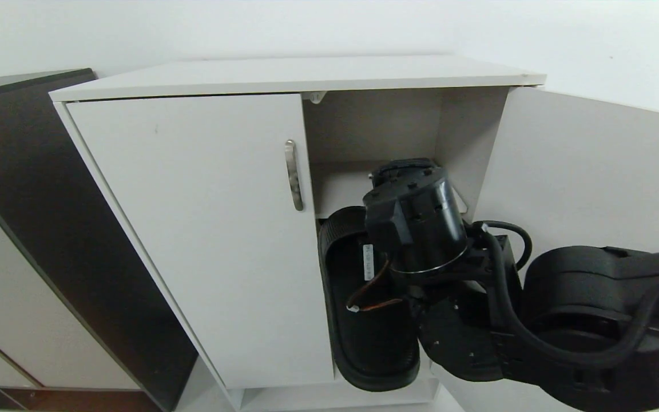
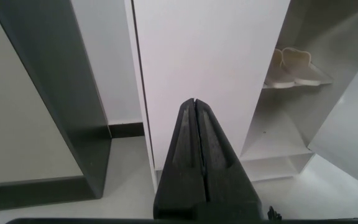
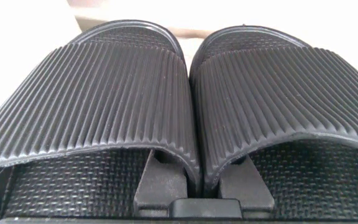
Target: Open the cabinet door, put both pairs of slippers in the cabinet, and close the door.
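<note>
Right tool [image 3: 194, 186] pinches both black slippers [image 1: 358, 355], lower centre of frame; best slide them level onto the cabinet [image 1: 295, 74] floor before letting go.

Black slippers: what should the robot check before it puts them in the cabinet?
1. Right door open: ok.
2. Right gripper gripping the black slippers: ok.
3. Lower shelf free for them: ok.
4. White slippers already put away: ok.
5. Left gripper shut and out of the way, by the closed left door: ok.
6. Black slippers past the door frame: cannot tell, the right arm hides it.
</note>
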Tool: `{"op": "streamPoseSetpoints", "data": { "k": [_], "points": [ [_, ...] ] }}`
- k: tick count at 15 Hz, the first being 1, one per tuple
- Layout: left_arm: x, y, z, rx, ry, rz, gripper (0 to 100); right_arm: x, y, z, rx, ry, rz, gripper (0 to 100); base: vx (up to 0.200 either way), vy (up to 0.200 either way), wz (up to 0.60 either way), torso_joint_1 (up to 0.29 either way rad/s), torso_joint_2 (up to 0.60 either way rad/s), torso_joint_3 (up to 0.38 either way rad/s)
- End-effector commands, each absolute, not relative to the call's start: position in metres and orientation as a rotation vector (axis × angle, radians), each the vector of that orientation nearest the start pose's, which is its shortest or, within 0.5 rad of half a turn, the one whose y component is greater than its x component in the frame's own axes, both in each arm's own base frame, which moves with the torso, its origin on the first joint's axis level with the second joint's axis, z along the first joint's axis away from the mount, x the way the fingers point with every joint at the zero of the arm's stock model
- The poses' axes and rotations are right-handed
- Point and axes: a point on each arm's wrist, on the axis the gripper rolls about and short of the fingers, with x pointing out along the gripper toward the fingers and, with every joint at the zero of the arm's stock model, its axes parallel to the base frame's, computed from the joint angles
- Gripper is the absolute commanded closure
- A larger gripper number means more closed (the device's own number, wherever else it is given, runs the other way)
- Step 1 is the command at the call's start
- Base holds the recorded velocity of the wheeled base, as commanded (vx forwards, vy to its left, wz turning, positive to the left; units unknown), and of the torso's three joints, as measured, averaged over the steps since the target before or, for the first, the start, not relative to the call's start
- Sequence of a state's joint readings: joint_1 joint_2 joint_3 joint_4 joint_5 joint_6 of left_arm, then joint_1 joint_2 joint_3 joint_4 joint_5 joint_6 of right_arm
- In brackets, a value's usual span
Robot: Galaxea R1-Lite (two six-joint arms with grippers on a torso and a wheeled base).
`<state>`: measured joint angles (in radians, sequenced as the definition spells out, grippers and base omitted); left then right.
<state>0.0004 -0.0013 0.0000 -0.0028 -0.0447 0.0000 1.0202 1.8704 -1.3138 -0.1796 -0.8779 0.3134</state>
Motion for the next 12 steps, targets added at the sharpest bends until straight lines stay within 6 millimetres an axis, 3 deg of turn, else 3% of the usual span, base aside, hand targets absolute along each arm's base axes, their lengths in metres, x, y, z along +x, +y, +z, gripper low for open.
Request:
{"op": "streamPoseSetpoints", "data": {
  "k": [1,6,12],
  "points": [
    [-0.023,-0.001,0.076,0.002,-0.003,-0.044,100,0.214,0.310,0.216,-0.006,0.242,0.084,100,0.000,0.000,0.00,0.000,0.00,0.000],
    [-0.023,-0.001,0.076,0.003,-0.003,-0.043,100,0.223,0.304,0.216,0.000,0.241,0.052,100,0.000,0.000,0.00,0.000,0.00,0.000],
    [-0.023,-0.001,0.076,0.005,-0.003,-0.043,100,0.225,0.302,0.213,-0.001,0.246,0.046,100,0.200,0.000,0.00,0.002,0.00,0.003]
  ]
}}
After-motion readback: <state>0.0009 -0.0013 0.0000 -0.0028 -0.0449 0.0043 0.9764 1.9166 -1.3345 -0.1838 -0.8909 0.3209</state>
